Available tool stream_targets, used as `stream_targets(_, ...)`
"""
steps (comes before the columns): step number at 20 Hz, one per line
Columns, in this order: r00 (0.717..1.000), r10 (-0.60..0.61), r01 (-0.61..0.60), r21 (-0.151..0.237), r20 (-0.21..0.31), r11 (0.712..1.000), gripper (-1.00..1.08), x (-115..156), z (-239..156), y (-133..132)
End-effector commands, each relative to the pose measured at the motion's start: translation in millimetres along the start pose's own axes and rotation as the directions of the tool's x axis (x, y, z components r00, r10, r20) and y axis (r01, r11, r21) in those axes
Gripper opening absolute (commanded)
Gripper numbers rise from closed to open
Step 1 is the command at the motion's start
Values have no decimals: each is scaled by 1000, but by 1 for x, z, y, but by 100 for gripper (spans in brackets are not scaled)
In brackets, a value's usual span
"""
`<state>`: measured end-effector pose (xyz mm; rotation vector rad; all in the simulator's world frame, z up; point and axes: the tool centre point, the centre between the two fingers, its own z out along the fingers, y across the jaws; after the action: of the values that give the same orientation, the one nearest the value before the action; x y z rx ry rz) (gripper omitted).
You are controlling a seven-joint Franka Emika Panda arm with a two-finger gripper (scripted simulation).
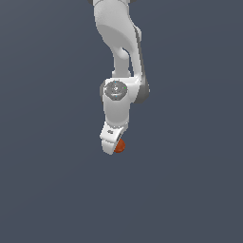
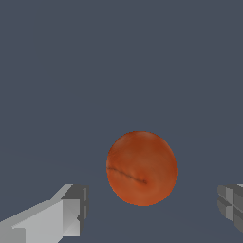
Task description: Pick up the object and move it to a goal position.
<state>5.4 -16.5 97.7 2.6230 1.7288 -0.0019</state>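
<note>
The ball (image 2: 141, 168), red-orange and mottled with a dark crease across it, sits between the two fingers (image 2: 66, 213) of the end effector (image 2: 152, 209), whose jaws stand spread wide with clear gaps on both sides. In the exterior view the ball (image 1: 119, 146) peeks out at the tip of the end effector (image 1: 112, 142), low under the white arm (image 1: 118, 57), on or just above the plain grey surface (image 1: 190, 190); which of the two the pictures do not settle. You appear to be at the grasp itself. Centre the ball between the pads before you press them together, since it is round and likely to roll or squirt out from an off-centre pinch. Nothing else shows around it, so you have open room on every side for the lift and the carry. No goal marker is visible.
</note>
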Motion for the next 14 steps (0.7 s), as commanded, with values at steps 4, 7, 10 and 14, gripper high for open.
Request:
stream_targets(4, 1000, -13, 13, 0, -1, 1000, 100, 0, 1, 0)
stream_targets(7, 1000, -13, 13, 0, -1, 1000, 100, 0, 4, 0)
stream_targets(10, 1000, -14, 14, 0, -1, 1000, 100, 0, 14, 0)
stream_targets(14, 1000, -17, 17, 0, -1, 1000, 100, 0, 36, -1)
